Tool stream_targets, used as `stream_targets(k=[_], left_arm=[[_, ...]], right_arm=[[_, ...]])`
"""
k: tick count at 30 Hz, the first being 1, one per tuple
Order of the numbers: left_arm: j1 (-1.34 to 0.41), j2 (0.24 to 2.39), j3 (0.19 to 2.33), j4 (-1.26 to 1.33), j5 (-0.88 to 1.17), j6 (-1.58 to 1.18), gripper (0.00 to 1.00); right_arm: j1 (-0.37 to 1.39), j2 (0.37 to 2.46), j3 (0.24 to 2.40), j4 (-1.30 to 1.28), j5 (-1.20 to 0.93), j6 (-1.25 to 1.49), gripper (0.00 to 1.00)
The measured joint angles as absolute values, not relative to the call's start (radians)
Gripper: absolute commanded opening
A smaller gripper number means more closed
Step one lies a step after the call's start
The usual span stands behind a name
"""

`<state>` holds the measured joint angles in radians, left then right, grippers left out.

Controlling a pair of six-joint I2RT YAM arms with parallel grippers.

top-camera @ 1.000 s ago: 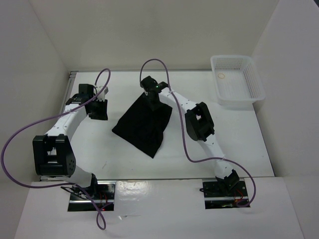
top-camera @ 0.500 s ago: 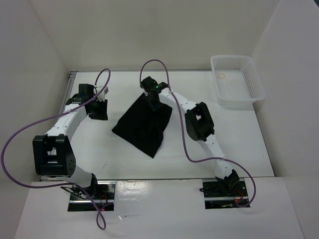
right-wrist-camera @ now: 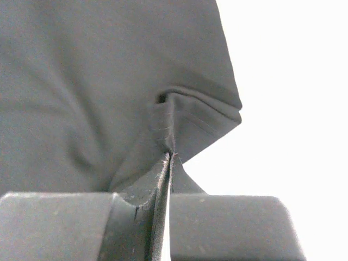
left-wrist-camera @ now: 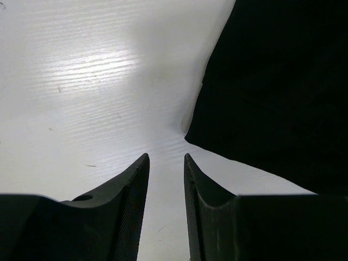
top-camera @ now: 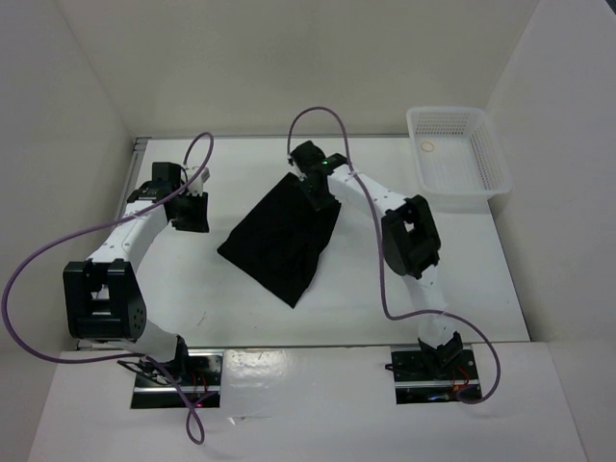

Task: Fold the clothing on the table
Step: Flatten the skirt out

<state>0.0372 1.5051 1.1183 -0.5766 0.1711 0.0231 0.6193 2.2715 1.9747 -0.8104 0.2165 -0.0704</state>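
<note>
- Top view: the black clothing [top-camera: 277, 243] lies flat and cornerwise at the middle of the table [top-camera: 183, 289]. The right gripper [top-camera: 322, 199] sits at its upper right corner, and the left gripper [top-camera: 192, 214] is near its left corner.
- Left wrist view: the jaws stand partly spread over bare table, holding nothing, with a cloth corner just ahead.
- Right wrist view: the jaws are pressed together, pinching a ridge of cloth near the corner. The folding looks barely begun, as nothing is laid over yet.
</note>
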Motion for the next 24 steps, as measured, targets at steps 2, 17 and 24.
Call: stream_targets(k=[2,17,24], left_arm=[[0.037,1.508,1.118,-0.577,0.178,0.023,0.39],[0.037,1.529,1.118,-0.578,0.234,0.028,0.39],[0.037,1.53,1.118,-0.582,0.249,0.033,0.35]], right_arm=[[0.585,2.185,1.909,-0.802,0.227,-0.082,0.0],[0.484,1.92,1.508,-0.752,0.352,-0.152,0.33],[0.437,1.986,1.439,-0.762,0.476,-0.136,0.52]])
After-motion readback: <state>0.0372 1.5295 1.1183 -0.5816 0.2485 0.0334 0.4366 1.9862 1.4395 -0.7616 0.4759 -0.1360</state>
